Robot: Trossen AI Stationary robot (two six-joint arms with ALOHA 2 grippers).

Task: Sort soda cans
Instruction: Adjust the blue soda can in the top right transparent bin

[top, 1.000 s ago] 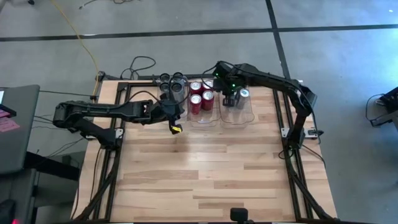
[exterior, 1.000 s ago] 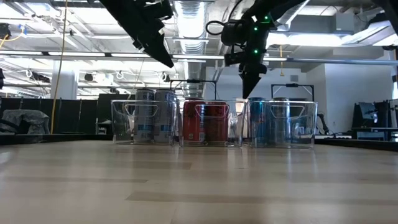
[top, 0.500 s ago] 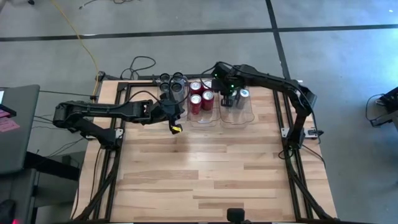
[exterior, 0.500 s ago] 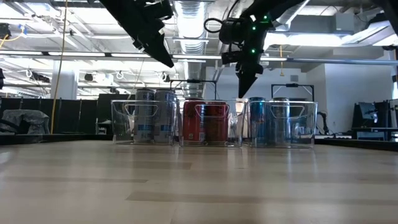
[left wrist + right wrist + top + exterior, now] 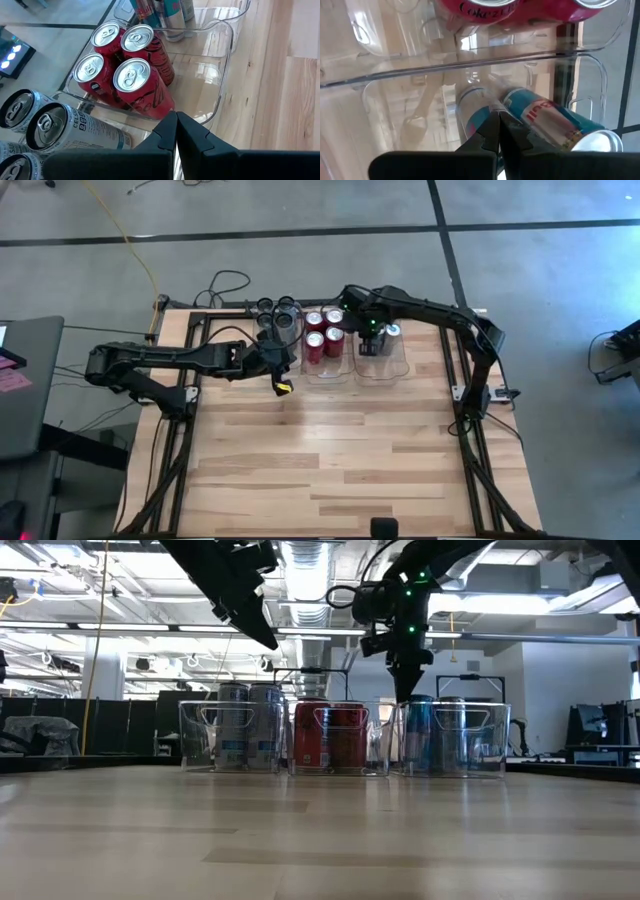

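Note:
Three clear bins stand in a row near the table's far edge. Silver cans (image 5: 278, 312) (image 5: 248, 725) (image 5: 50, 125) stand in the left bin. Red cans (image 5: 322, 332) (image 5: 330, 735) (image 5: 132, 75) stand in the middle one, and blue cans (image 5: 392, 330) (image 5: 445, 735) (image 5: 545, 117) in the right one. My right gripper (image 5: 368, 340) (image 5: 408, 692) (image 5: 498, 131) is shut and points down into the right bin, tips at the level of the blue cans' tops. My left gripper (image 5: 280, 375) (image 5: 176, 131) is shut and empty, hovering just in front of the left and middle bins. My right gripper's shut tips stand beside a pale blue can (image 5: 475, 107) in the right bin. I cannot tell whether they touch it.
The near half of the wooden table (image 5: 330, 460) is free room. The bins' clear walls (image 5: 220, 75) (image 5: 385, 368) stand close together. Cables (image 5: 225, 285) lie beyond the table's far edge. A small yellow piece (image 5: 284, 388) shows under the left wrist.
My right gripper has dropped slightly toward the blue cans in the right bin, staying shut. The cans and bins have kept their places.

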